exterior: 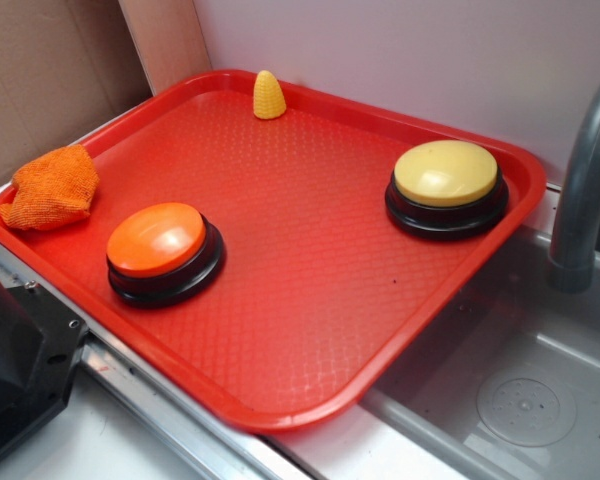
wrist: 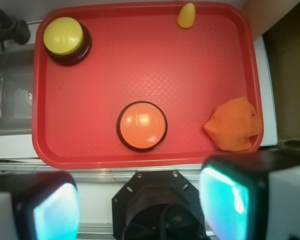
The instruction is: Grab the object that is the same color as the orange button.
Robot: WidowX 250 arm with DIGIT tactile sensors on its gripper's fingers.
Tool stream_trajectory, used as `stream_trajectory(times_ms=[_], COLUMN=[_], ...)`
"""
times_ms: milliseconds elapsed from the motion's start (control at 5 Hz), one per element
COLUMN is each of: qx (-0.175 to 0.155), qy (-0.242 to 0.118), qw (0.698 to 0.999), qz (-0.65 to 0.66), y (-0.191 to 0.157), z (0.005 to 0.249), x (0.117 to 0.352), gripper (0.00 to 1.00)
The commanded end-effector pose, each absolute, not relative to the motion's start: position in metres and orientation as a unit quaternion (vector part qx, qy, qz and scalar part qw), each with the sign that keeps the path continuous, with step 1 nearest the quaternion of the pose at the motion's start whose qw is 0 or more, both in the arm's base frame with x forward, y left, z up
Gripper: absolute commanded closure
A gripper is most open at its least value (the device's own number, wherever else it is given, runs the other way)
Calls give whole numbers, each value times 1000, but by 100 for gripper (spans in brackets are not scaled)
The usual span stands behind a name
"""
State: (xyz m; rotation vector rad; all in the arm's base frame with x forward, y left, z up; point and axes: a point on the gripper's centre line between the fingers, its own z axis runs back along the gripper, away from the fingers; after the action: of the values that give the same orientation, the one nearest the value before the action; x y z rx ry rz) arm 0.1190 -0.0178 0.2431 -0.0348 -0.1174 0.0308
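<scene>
Wrist view: orange cloth (wrist: 234, 124) on tray (wrist: 140, 60) edge, apart from orange button (wrist: 142, 125).

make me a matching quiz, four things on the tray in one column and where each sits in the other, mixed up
Places as the exterior view shows them.

1. orange button
2. yellow button
3. corn
4. orange cloth

a. over the tray's left rim
b. far edge, upright
c. right side, nearest the faucet
d. front left, beside the cloth

Pairs: 1-d, 2-c, 3-b, 4-a
</scene>
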Motion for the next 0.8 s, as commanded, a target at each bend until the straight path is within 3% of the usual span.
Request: stream_trajectory(times_ms=[0, 200, 400, 600], qx=[-17, -33, -20, -7], qy=[-59, -16, -1, -12], qw=[998, 992, 976, 956], qz=[15, 117, 219, 292], y=[-18, 32, 86, 128], z=[243, 199, 162, 142], x=[119, 140, 138, 127], gripper=[0, 0, 0, 0])
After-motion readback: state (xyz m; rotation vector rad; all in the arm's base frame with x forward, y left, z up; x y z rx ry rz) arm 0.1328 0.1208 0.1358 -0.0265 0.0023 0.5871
